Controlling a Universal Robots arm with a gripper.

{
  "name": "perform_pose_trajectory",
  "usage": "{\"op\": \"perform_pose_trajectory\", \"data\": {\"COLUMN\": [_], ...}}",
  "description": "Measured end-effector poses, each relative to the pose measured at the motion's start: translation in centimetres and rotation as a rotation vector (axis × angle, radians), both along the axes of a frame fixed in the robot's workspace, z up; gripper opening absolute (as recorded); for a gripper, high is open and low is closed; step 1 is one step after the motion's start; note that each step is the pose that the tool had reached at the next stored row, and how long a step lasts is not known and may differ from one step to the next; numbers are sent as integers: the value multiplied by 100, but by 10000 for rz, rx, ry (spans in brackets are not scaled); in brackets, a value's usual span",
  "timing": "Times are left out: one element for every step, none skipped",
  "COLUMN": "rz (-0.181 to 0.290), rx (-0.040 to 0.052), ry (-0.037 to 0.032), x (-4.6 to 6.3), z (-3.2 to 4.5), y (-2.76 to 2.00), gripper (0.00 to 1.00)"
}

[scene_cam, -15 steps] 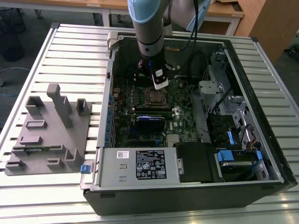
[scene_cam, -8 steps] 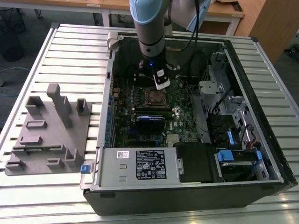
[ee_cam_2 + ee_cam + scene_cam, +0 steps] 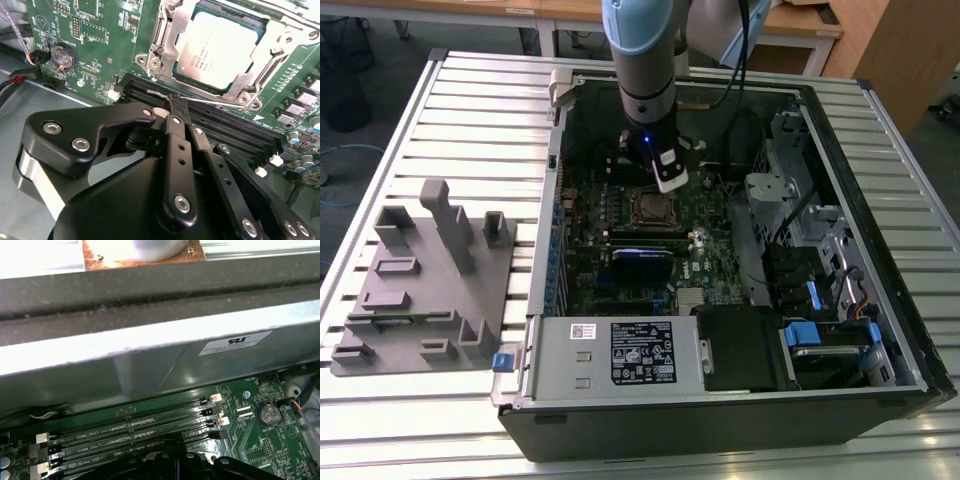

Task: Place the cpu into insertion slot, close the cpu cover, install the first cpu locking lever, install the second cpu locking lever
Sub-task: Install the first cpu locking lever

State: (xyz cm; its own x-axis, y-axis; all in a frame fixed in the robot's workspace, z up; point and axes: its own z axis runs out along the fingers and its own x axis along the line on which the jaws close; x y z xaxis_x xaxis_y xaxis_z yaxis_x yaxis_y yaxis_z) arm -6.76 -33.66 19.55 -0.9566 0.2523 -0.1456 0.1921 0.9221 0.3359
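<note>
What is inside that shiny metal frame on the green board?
Inside the cpu cover sits the cpu, its pale grey top showing through the window. The insertion slot beneath is hidden by the chip and frame. The gripper is beside it, over the memory slots.

Even overhead light is seen on the computer case (image 3: 720, 400), glare is thrown off its metal wall (image 3: 150, 350), and its interior is left dim.
</note>
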Motion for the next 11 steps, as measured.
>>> {"op": "perform_pose_trajectory", "data": {"rz": [23, 42, 59, 66, 66, 67, 66, 65, 63, 62, 60], "rx": [-4, -8, -16, -23, -28, -31, -33, -32, -24, -27, -29], "ry": [-1, -1, -1, -1, -1, -1, -1, 0, -1, -2, -3], "x": [4, 9, 15, 18, 19, 19, 19, 19, 20, 21, 22], "z": [-2, -4, -5, -7, -8, -8, -9, -13, -15, -16, -16], "y": [0, 1, 0, 0, 2, 4, 8, 32, 38, 39, 39], "gripper": [11, 11, 11, 11, 11, 11, 11, 11, 11, 11, 11]}}
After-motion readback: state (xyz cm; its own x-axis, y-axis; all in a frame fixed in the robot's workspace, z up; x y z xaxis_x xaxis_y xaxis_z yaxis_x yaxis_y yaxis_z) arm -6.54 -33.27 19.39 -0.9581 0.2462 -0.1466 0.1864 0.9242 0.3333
